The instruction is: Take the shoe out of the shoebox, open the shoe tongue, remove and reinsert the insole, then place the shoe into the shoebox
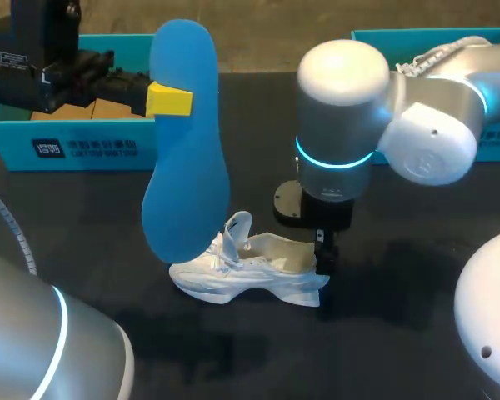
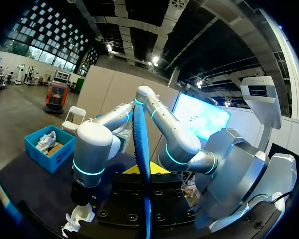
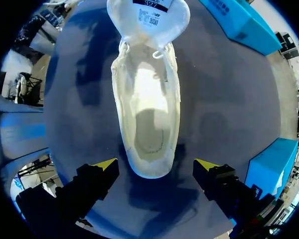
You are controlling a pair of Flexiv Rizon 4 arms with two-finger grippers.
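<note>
Blue insole [image 1: 186,142] pinched in left gripper [image 1: 172,100]; right gripper [image 3: 155,165] gapes wide astride shoe [image 3: 147,99] heel.

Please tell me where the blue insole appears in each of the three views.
Head view: the insole stands upright, left of the middle, in the left hand, above the white shoe toe.
Left wrist view: edge-on, a thin blue strip between its own hand's fingers.
Right wrist view: not in it.
Shared landmark: the white shoe, in all three views.
</note>
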